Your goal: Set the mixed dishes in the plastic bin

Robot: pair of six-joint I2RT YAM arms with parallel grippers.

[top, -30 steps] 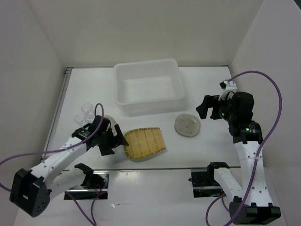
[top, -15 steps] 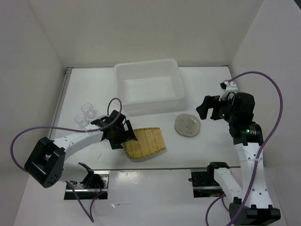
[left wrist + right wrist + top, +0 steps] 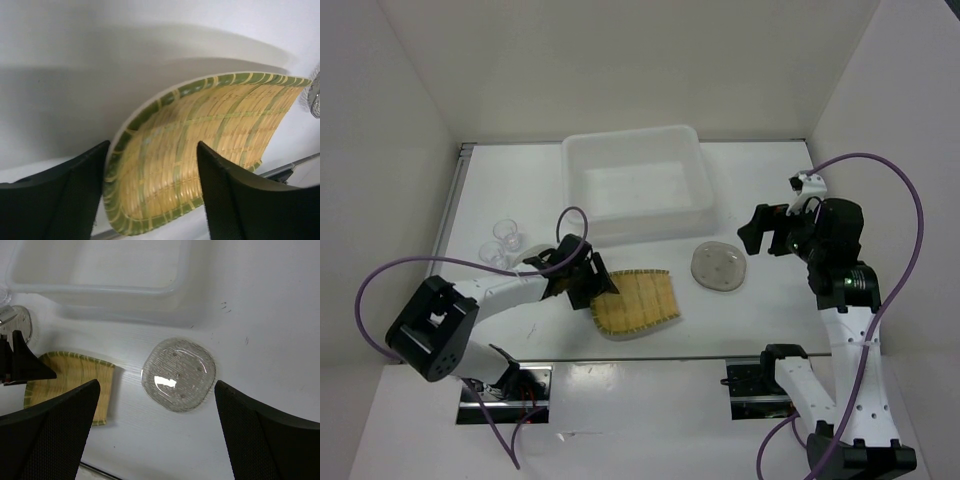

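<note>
The tan rounded-square plate [image 3: 635, 303] lies on the white table in front of the plastic bin [image 3: 635, 185]. My left gripper [image 3: 592, 285] is open at the plate's left edge. In the left wrist view the plate [image 3: 200, 145] fills the gap between the spread fingers [image 3: 65, 190]. A round translucent plate [image 3: 719, 265] lies to the right of the tan plate. My right gripper [image 3: 765, 228] is open and empty, above and to the right of it. In the right wrist view this plate [image 3: 178, 374] lies between the fingers, with a second translucent plate [image 3: 19, 322] at the far left.
Two small clear glass cups [image 3: 500, 240] stand at the left, behind my left arm. The bin [image 3: 100, 270] is empty and sits against the back of the table. White walls close in the sides. Purple cables loop from both arms.
My left gripper has moved right, up to the tan plate's left edge, and the plate has shifted slightly to the right. My right arm has not moved.
</note>
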